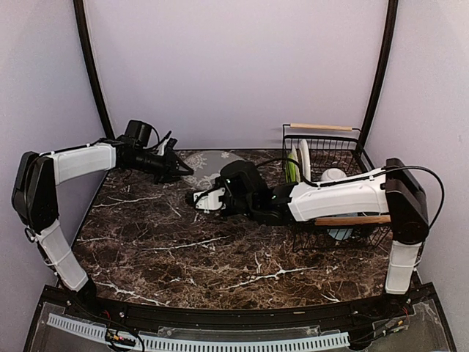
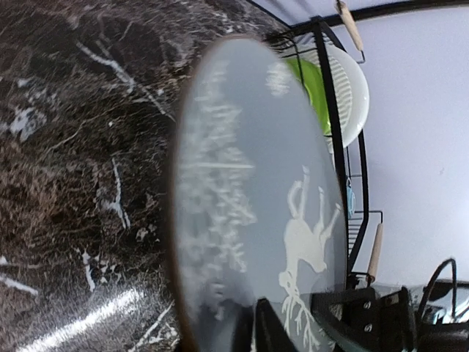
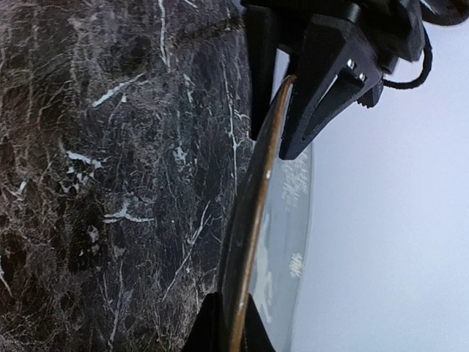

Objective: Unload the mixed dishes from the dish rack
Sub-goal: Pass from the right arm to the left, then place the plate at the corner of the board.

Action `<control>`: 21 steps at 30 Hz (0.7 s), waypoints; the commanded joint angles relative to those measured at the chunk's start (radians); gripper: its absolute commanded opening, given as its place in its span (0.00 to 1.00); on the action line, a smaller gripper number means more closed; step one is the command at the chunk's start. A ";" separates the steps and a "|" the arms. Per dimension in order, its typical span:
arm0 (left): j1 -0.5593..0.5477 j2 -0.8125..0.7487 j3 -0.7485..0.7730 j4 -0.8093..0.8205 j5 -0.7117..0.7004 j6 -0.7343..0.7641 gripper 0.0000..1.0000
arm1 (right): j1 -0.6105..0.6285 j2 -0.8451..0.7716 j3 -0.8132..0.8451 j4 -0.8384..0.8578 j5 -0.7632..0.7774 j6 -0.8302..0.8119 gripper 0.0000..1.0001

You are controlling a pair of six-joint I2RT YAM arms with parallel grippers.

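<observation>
A grey plate with a brown rim and a white deer pattern hangs over the dark marble table between both arms. Its face fills the left wrist view, and it shows edge-on in the right wrist view. My left gripper has a finger on each side of the plate's rim, close against it. My right gripper is shut on the opposite rim. The dish rack stands at the back right. It holds a lime-green plate and a white plate on edge, and a white bowl.
The right forearm lies across the front of the rack, over its near wooden handle. Something light blue shows low in the rack. The far wooden handle sits near the back wall. Curved black frame tubes rise at both back corners.
</observation>
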 commanded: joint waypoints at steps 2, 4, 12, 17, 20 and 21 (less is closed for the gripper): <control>-0.009 -0.006 0.033 -0.047 -0.030 0.071 0.03 | 0.021 -0.010 0.011 0.166 0.038 0.007 0.00; -0.008 -0.010 0.035 -0.050 -0.037 0.077 0.01 | 0.021 -0.004 0.016 0.161 0.062 0.017 0.03; 0.074 -0.031 -0.009 0.058 0.023 0.017 0.01 | 0.021 -0.022 -0.016 0.116 0.074 0.097 0.56; 0.200 -0.034 -0.052 0.147 0.067 -0.045 0.01 | 0.007 -0.050 -0.005 0.065 0.068 0.205 0.85; 0.296 -0.034 -0.079 0.193 0.079 -0.088 0.01 | -0.027 -0.082 0.026 -0.011 0.039 0.332 0.91; 0.306 -0.033 -0.085 0.213 0.083 -0.106 0.01 | -0.041 -0.090 0.040 -0.040 0.032 0.379 0.91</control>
